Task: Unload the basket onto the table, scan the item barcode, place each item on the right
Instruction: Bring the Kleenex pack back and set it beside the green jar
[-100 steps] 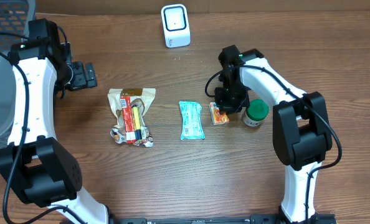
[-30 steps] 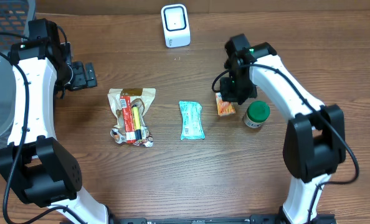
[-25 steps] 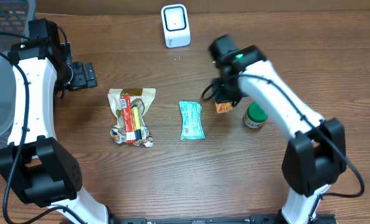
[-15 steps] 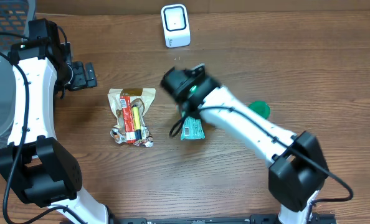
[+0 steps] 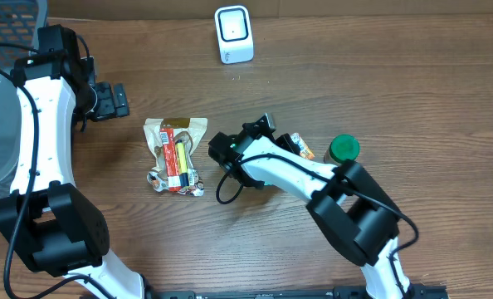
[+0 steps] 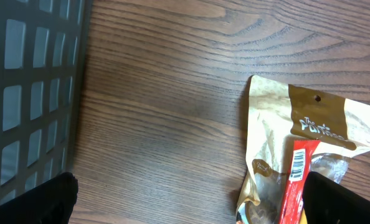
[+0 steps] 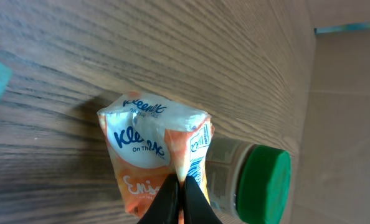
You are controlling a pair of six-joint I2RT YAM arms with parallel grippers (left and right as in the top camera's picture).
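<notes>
R fingers (image 7: 167, 204) clenched on Kleenex pack (image 7: 149, 155) seam: light, soft, slick film, may slip; L fingers (image 6: 32, 199) spread

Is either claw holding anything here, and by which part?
The right claw is shut on the orange-and-white plastic Kleenex tissue packet, pinching a thin fold at its edge nearest the wrist camera. The left claw is open and holds nothing.

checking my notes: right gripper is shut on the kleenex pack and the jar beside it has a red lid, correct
No, the lid of the jar is green, not red, as the right wrist view shows. The right gripper is shut on the kleenex pack, with the jar beside it.
</notes>
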